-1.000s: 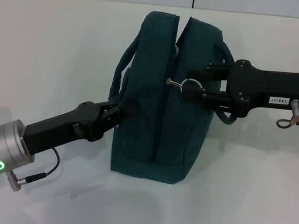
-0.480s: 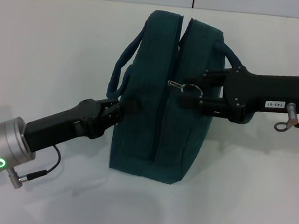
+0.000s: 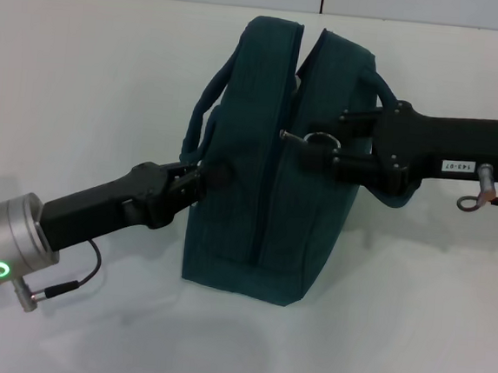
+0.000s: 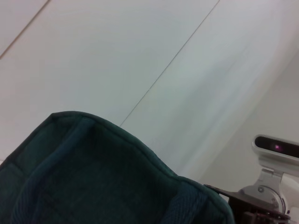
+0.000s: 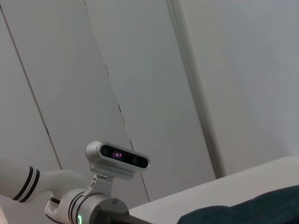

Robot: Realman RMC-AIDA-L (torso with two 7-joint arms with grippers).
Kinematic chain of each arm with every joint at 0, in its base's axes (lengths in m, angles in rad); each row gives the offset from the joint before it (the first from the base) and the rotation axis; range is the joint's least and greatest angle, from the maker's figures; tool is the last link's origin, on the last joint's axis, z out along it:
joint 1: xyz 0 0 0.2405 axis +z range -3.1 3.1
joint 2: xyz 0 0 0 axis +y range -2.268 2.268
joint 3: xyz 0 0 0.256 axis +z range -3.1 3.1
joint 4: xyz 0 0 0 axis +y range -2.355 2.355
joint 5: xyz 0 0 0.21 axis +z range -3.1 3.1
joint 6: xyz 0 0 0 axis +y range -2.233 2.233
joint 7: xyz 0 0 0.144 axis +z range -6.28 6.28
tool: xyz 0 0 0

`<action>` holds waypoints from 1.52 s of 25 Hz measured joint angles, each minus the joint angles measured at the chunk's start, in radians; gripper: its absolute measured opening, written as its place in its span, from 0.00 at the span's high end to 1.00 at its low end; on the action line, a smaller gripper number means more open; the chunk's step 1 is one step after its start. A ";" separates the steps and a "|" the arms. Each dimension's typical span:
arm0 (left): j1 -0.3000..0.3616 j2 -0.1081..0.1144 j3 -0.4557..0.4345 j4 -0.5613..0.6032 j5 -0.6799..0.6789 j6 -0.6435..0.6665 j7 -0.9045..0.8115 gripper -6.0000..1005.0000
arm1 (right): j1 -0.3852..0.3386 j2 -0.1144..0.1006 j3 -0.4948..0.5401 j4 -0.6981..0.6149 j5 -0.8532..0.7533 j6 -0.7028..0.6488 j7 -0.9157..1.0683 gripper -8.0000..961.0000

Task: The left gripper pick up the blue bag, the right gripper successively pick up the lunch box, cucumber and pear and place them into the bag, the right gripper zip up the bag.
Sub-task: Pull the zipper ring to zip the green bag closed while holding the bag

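Note:
The blue bag stands upright in the middle of the white table, its two halves gaping only at the far top. My left gripper is shut on the bag's left side, just under a loop handle. My right gripper reaches in from the right and is partly open, holding the metal ring zipper pull halfway along the zip. The bag's fabric also shows in the left wrist view and the right wrist view. The lunch box, cucumber and pear are out of view.
The white table runs to a wall seam at the back. The right arm's wrist camera shows in the left wrist view, and the left arm's in the right wrist view.
My right gripper dipped and shifted slightly to the left, then rose again. The zipper pull and bag have hardly moved. The left gripper keeps its hold.

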 joint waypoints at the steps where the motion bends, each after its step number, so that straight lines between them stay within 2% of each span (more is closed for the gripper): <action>1: 0.000 0.000 0.000 0.000 0.000 0.000 0.000 0.94 | -0.001 0.000 0.000 -0.003 0.000 0.001 -0.001 0.60; 24: 0.006 0.000 0.000 0.000 -0.002 -0.001 -0.002 0.94 | -0.030 0.008 -0.001 -0.097 -0.001 0.006 -0.036 0.60; 38: 0.006 -0.001 0.000 0.000 -0.002 -0.001 -0.006 0.94 | -0.030 0.008 0.000 -0.066 0.005 0.005 0.010 0.60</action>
